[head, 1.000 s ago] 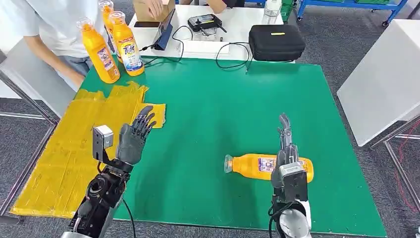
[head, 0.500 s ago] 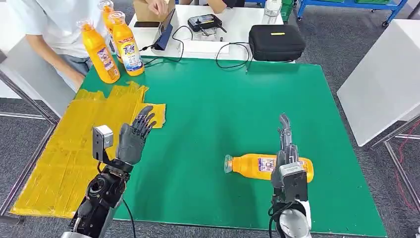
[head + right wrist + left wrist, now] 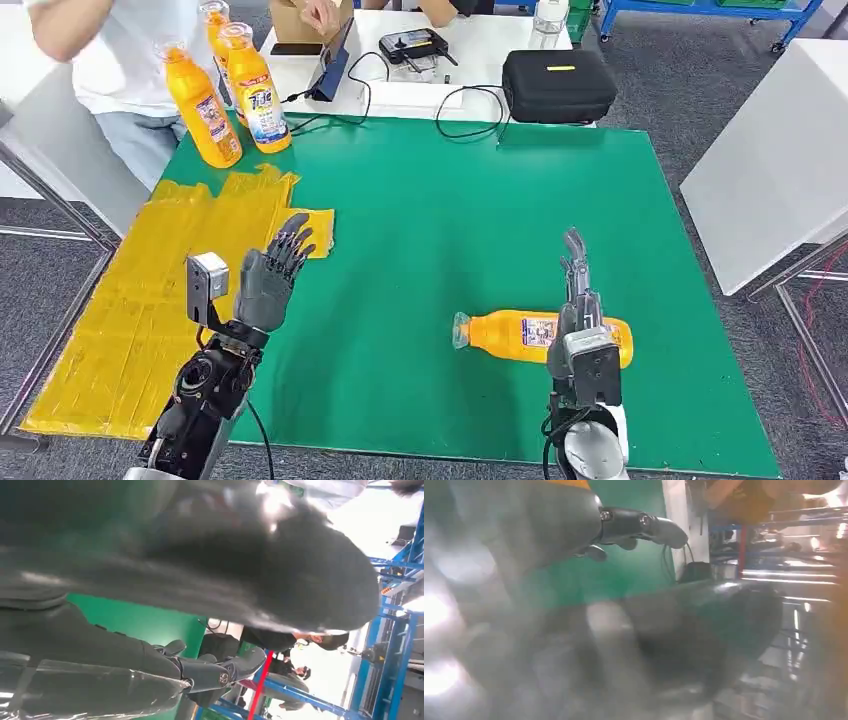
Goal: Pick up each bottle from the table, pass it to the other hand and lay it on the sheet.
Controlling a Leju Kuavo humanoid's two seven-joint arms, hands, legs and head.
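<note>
Only the person beside the yellow sheet has moved, lifting an arm. Both robot hands stayed put: the left hand spread and empty, the right hand straight-fingered over the lying orange bottle (no grasp yet).

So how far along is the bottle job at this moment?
Nothing looks done: the yellow sheet holds no bottle. In hand: the right hand is poised open over the lying bottle; the left hand waits open. Left: that bottle's handover, plus three upright bottles at the far corner.
</note>
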